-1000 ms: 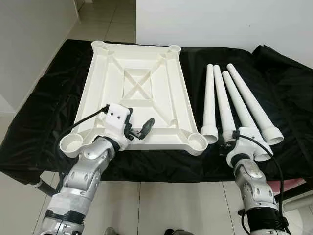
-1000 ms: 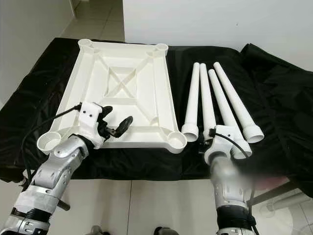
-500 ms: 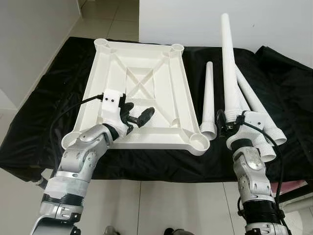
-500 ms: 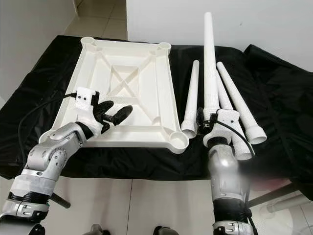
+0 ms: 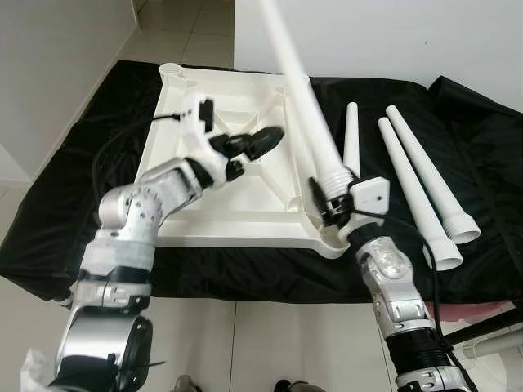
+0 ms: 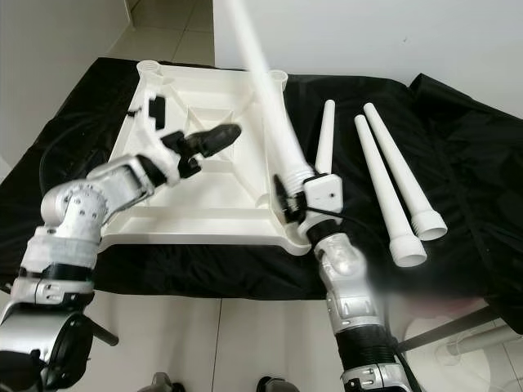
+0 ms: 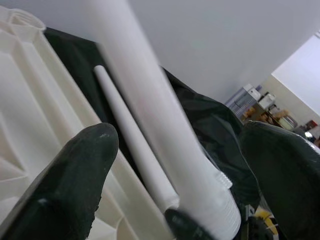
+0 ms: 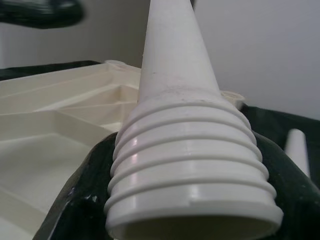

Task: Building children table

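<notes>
A white plastic tabletop [image 5: 221, 175] lies upside down on a black cloth [image 5: 65, 188], its ribbed underside and four round corner sockets facing up. No leg is fitted in any socket, so the build looks barely begun.

The right gripper [image 5: 331, 202] is clenched around the threaded wide end of one white leg [image 5: 298, 90]. The leg is in the air, tilted, its narrow tip pointing up and away past the top of the picture. Its threaded end is close above the near right corner socket [image 5: 327, 237].

The left gripper [image 5: 249, 143] hovers over the middle of the tabletop, fingers spread and grasping nothing, close beside the raised leg.

Three more legs [image 5: 409, 175] lie on the cloth to the right, waiting to be fitted.
</notes>
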Controlling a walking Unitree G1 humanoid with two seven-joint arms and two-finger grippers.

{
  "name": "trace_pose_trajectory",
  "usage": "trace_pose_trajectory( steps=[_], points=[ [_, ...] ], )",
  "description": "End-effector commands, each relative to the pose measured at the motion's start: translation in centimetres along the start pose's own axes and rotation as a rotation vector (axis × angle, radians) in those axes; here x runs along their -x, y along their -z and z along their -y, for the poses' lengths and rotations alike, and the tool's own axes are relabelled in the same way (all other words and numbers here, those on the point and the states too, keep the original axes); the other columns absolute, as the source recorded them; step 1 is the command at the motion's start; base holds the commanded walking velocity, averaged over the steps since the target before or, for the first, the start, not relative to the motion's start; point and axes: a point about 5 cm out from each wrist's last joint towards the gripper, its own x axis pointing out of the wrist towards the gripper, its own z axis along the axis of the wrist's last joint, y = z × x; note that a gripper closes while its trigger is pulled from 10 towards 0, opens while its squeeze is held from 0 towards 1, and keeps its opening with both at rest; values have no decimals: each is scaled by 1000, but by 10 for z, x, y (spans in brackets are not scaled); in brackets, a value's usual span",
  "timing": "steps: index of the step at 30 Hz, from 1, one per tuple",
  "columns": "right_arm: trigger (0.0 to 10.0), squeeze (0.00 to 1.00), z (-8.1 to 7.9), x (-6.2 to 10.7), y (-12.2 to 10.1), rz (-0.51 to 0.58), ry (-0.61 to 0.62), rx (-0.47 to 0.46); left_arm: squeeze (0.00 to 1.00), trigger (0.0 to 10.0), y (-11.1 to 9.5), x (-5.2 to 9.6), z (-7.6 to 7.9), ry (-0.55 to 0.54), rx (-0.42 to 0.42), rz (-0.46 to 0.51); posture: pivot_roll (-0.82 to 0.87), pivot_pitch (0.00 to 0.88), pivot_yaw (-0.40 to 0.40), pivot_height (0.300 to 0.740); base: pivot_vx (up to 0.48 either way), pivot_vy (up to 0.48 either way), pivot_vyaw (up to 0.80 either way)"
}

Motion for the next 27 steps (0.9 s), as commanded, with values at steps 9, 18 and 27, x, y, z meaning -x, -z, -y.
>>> trace_pose_trajectory(
  steps=[9, 18, 27],
  points=[
    [10000, 0, -20, -8, -7, 66, -127, 40, 0, 10000, 11, -15, 11, 219, 29, -68, 10, 75, -37, 740, 0, 0, 0],
    [10000, 0, -32, -3, -4, 75, -168, 69, 0, 10000, -4, -24, -6, 84, 63, -37, 9, 65, -33, 740, 0, 0, 0],
    [10000, 0, -36, 8, 4, 52, -179, 81, 0, 9529, -36, -24, -23, -5, 94, 17, 7, 60, -23, 740, 0, 0, 0]
  ],
)
